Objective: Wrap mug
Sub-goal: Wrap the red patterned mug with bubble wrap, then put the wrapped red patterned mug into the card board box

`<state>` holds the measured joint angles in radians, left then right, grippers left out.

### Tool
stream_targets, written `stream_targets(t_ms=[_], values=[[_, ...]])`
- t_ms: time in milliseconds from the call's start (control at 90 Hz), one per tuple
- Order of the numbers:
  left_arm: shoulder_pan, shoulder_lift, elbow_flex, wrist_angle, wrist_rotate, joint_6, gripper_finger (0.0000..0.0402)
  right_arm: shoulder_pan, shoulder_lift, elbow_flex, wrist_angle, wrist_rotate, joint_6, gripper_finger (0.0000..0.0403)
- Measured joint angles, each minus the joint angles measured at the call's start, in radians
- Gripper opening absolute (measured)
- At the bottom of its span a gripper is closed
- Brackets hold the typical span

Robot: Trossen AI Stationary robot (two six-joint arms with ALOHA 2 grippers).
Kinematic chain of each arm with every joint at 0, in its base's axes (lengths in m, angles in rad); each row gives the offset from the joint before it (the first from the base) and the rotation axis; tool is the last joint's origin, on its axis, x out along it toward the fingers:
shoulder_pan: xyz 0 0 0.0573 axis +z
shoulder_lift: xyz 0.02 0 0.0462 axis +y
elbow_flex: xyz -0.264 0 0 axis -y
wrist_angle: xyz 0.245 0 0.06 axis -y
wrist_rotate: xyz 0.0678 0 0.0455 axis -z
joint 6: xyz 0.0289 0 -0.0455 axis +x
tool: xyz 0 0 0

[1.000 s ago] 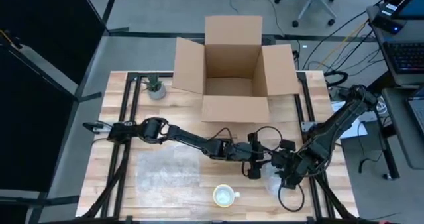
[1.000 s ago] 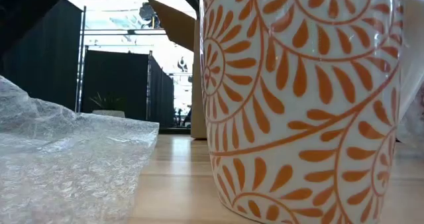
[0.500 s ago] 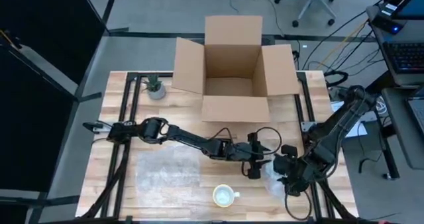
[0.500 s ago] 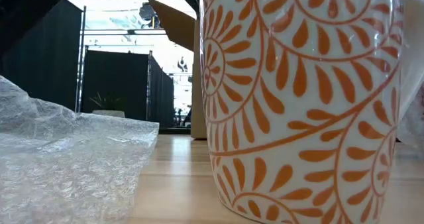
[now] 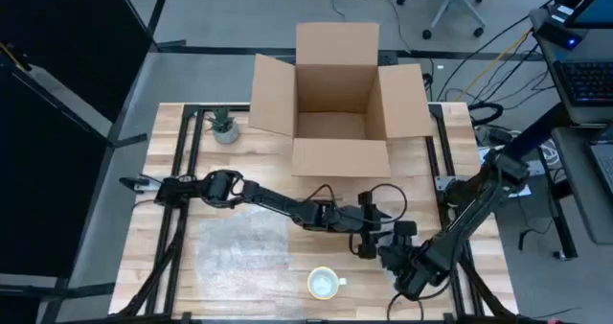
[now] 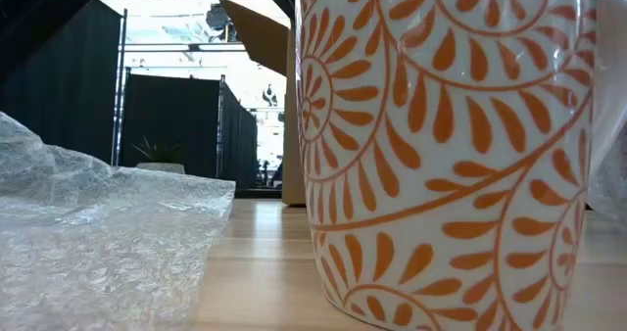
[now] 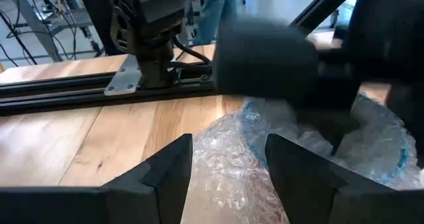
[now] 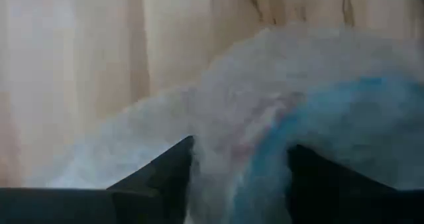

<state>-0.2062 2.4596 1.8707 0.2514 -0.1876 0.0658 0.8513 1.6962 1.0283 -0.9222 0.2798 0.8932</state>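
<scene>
Meanwhile the orange-patterned mug (image 5: pixel 326 284) stands unwrapped beside the bubble-wrap sheet (image 5: pixel 243 248), the right gripper (image 5: pixel 406 278) nearer it, jaws parted around a blue-rimmed wrapped bundle (image 7: pixel 318 144); left gripper (image 5: pixel 372 244) released.

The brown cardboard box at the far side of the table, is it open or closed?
Open. In the high view the brown cardboard box has all four flaps folded outward, and its bare inside bottom shows.

Your left gripper (image 5: pixel 369 236) reaches right across mid-table, fingers (image 7: pixel 173 168) parted. Your right gripper (image 5: pixel 407 266) sits low beside it, apparently open too.
</scene>
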Motion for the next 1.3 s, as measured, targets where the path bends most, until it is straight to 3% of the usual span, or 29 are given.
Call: stream_targets(t_ms=[278,678,900,1056,1300], values=[[0.0,0.0,-0.001,0.007,0.001,0.0,0.0187,-0.005,0.033,0.0,0.013,-0.017,-0.022,0.018],[-0.001,0.001,-0.001,0.008,0.004,-0.002,0.0187,-0.006,-0.309,-0.01,-0.023,-0.027,-0.008,0.018],[-0.001,0.001,-0.001,0.008,0.004,-0.002,0.0187,-0.006,-0.415,-0.007,-0.043,-0.015,0.015,0.018],[-0.001,0.001,-0.001,0.008,0.003,-0.002,0.0187,-0.008,-0.397,-0.006,-0.04,0.077,0.037,0.018],[-0.001,0.001,-0.001,0.008,0.003,-0.002,0.0187,-0.007,-0.232,-0.006,-0.02,0.073,0.077,0.018]])
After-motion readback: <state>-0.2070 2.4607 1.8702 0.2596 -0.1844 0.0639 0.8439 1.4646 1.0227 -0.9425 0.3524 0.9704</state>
